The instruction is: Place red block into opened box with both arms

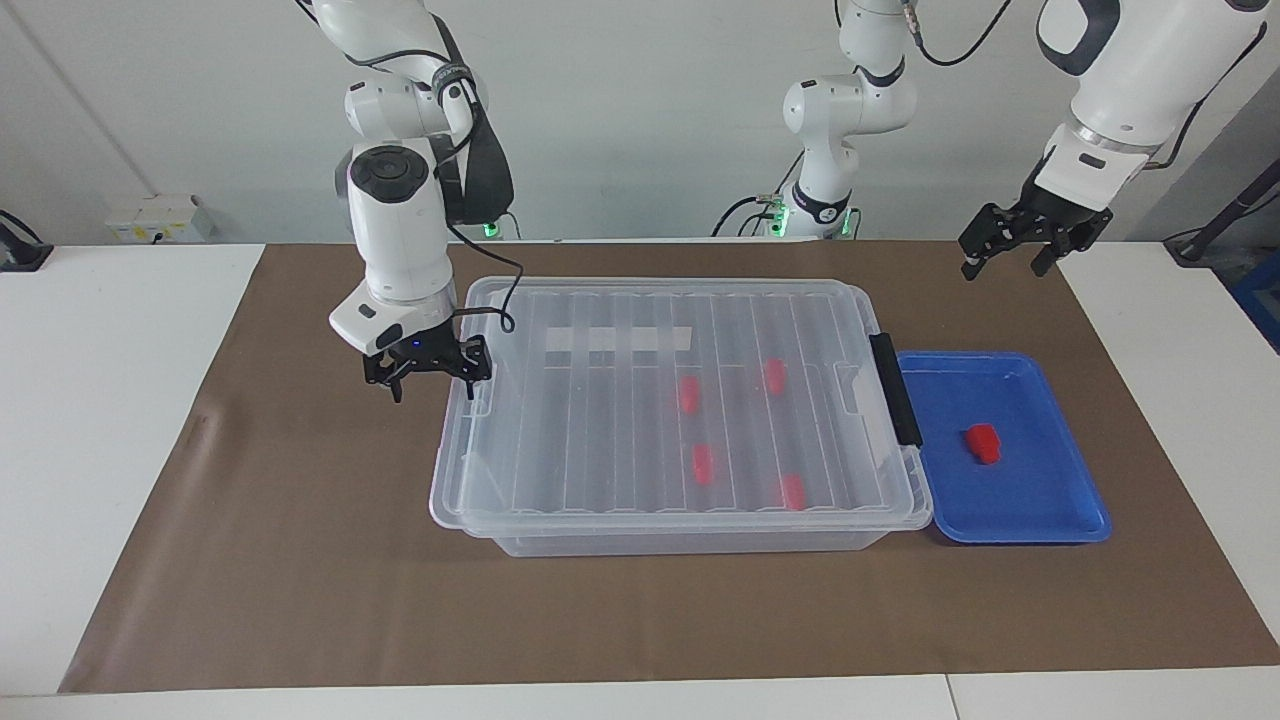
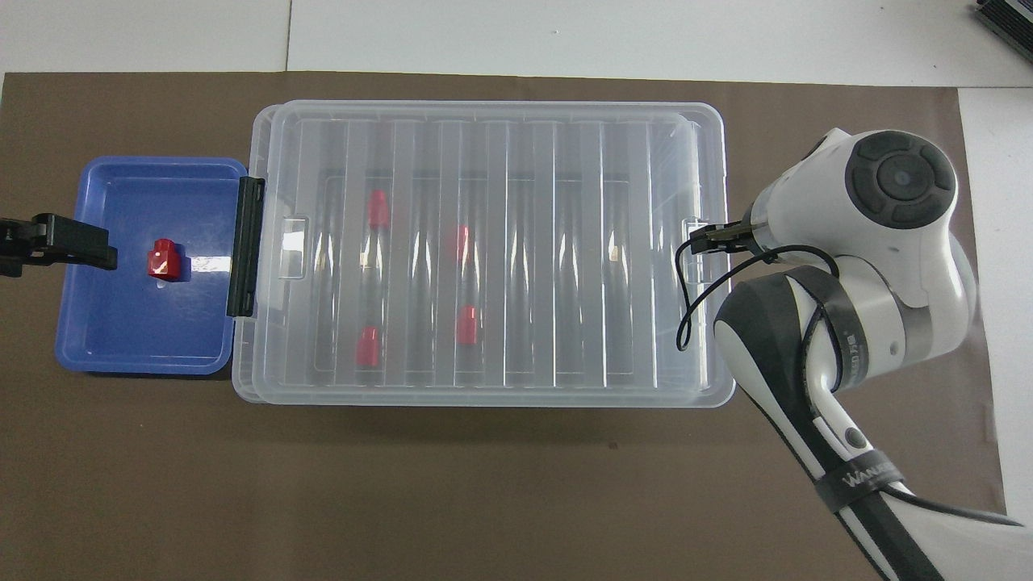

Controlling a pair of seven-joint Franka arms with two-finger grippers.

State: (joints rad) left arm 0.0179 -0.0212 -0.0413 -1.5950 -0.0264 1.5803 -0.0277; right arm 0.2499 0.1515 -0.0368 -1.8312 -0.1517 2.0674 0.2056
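We see the box [image 1: 660, 400], a large clear bin, lying on the brown mat [image 1: 300, 560] with its ribbed lid [image 2: 484, 242] still resting on top, a white strip [image 1: 620, 340] showing through the plastic; we can read no lettering on that strip. A black handle bar [image 1: 895, 388] runs along the box's end toward the left arm's end of the table, touching the blue tray [image 1: 1040, 500] set just beside it. In that tray lies the red block [image 1: 983, 443], alone and untouched, while four more red blocks [image 1: 703, 463] show blurred through the lid inside the box. The right gripper [image 1: 432, 375] hangs low at the box's other end, its fingers spread and empty, one fingertip just over the lid's rim and the other over the mat; whether it touches the rim we cannot tell. The left gripper [image 1: 1005, 262] waits in the air above the mat near the tray's corner, fingers also released and holding nothing. A black strap on the right arm [image 2: 855, 339] carries white lettering in the overhead view, of which we can make out only "WANA"
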